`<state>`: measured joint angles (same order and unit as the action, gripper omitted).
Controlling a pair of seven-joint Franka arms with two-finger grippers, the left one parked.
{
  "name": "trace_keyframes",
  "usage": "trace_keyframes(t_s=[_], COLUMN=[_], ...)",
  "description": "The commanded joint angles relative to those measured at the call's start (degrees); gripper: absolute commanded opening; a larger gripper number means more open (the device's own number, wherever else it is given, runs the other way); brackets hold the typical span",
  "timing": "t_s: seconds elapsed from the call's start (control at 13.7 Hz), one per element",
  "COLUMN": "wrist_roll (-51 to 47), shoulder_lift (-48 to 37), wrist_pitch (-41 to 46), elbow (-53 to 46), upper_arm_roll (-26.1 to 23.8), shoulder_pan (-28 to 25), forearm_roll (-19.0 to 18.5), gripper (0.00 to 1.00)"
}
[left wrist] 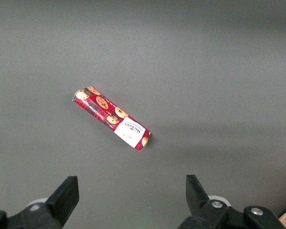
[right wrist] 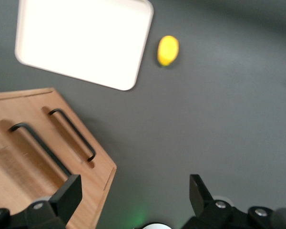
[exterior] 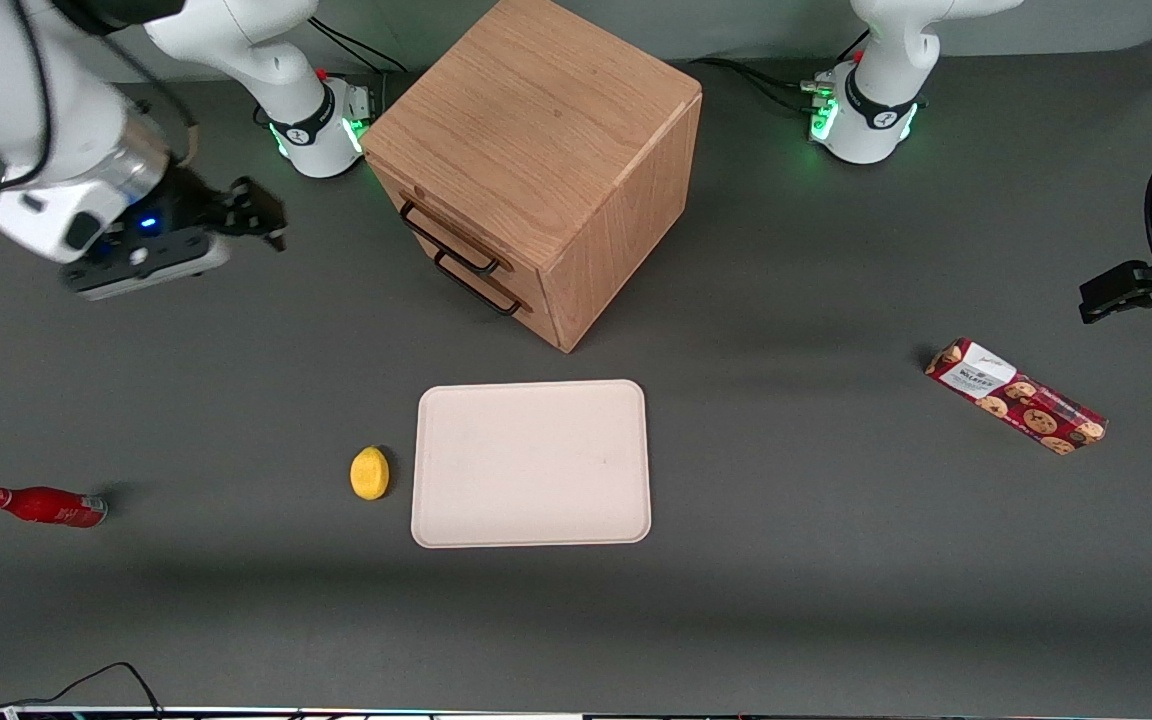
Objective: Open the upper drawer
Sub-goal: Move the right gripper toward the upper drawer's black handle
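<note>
The oak cabinet (exterior: 536, 130) stands at the table's middle, far from the front camera. Its upper drawer (exterior: 433, 222) is shut, with its thin black handle (exterior: 448, 240) above the bottom drawer's handle (exterior: 477, 286). My right gripper (exterior: 258, 215) hovers above the table beside the cabinet, toward the working arm's end, well apart from the handles. It is open and empty. In the right wrist view the gripper (right wrist: 135, 188) shows spread fingers, with the upper drawer's handle (right wrist: 38, 148) and the bottom handle (right wrist: 71, 136) on the cabinet front.
A cream tray (exterior: 531, 462) lies nearer the front camera than the cabinet, with a yellow lemon (exterior: 369, 472) beside it. A red bottle (exterior: 44, 506) lies toward the working arm's end. A cookie box (exterior: 1016, 396) lies toward the parked arm's end.
</note>
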<state>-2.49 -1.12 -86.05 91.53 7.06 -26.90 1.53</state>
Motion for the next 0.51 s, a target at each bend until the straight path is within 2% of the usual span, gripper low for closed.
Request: trace_keyframes(t_s=[0.0,0.29,0.44], wrist_roll=[1.4,1.3,1.4], shoulder_lift=[0.1,1.6,2.4], wrist_pitch=[1.8,1.1,1.1], elbow=[-1.8,-2.8,-3.2], upper_arm_roll=[3.9,5.9,6.1], shoulder_pan=[-9.0,-18.2,-19.2], forearm_roll=[0.7,0.9,1.1], gripper=[1.00,1.00,1.00])
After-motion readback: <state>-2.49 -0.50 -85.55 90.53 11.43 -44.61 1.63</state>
